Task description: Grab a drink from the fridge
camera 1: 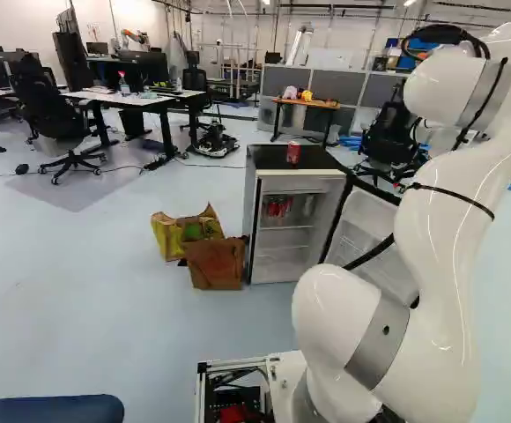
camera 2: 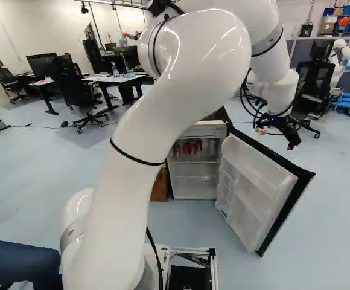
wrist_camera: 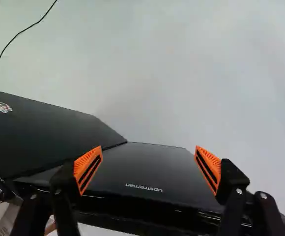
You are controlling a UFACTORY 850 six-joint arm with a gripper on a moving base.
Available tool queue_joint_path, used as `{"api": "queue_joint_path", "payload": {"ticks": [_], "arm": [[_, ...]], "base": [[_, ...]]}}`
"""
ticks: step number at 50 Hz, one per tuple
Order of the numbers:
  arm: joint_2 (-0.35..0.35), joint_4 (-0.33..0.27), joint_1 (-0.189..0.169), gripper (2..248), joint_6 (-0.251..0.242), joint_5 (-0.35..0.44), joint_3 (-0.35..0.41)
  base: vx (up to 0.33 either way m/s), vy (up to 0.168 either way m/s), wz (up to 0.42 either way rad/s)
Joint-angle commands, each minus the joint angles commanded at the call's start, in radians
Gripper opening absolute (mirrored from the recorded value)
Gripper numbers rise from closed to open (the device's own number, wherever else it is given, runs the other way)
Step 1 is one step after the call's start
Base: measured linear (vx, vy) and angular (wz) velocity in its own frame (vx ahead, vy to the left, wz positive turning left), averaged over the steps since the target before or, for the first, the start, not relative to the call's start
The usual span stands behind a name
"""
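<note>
A: Where's the drink?

B: Red cans (camera 2: 192, 147) in the upper part of the fridge (camera 1: 301, 184). One more, a single red can (camera 1: 292, 153), standing upright on the fridge's black top.

A: Door?

B: Fridge door (camera 2: 253, 190) is wide open, swung to the right in the right base view, racks showing on its inner side.

A: Gripper (camera 2: 291, 145)?

B: In the right base view it shows above the door. Can't tell the depth gap from there. Wrist view: fingers (wrist_camera: 88, 169) wide apart, nothing clamped, black panel (wrist_camera: 150, 164) below and between them.

A: Anything beside the fridge?

B: Yellow bag (camera 1: 169, 236) and brown bag (camera 1: 216, 264) on the floor, left side in the left base view.
</note>
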Motion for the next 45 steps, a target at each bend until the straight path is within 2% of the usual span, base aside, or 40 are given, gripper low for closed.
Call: {"api": "queue_joint_path", "payload": {"ticks": [23, 45], "arm": [[-0.135, 0.0, 0.0, 247, 0.0, -0.01, -0.157], [-0.146, 0.0, 0.0, 247, 0.0, -0.019, -0.16]], "base": [[0.0, 0.0, 0.0], [0.0, 0.0, 0.0]]}}
